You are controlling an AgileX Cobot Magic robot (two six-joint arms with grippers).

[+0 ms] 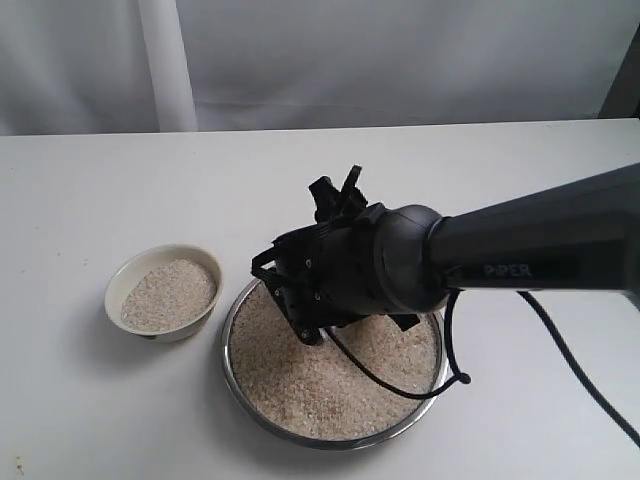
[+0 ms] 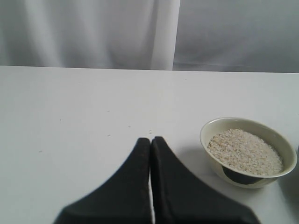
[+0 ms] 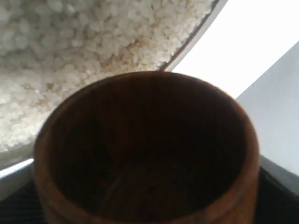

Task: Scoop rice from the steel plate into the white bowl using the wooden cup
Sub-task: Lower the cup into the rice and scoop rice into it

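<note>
The steel plate (image 1: 227,345) lies front centre, covered with rice (image 1: 320,380). My right gripper (image 1: 305,315) hangs low over the plate's middle, mostly hidden behind its own wrist. It is shut on the wooden cup (image 3: 140,81), whose dark inside looks empty and whose mouth faces the rice (image 3: 70,42) near the plate's rim (image 3: 196,35). The arm hides the cup in the exterior view. Left of the plate, the white bowl (image 1: 118,283) holds rice (image 2: 244,150). Near the bowl (image 2: 219,168), my left gripper (image 2: 150,140) is shut on nothing above the table.
A black cable (image 1: 400,385) loops from the right arm over the plate's right side. A few loose grains (image 2: 150,131) lie on the white table just past the left fingertips. A pale curtain hangs behind the table's far edge.
</note>
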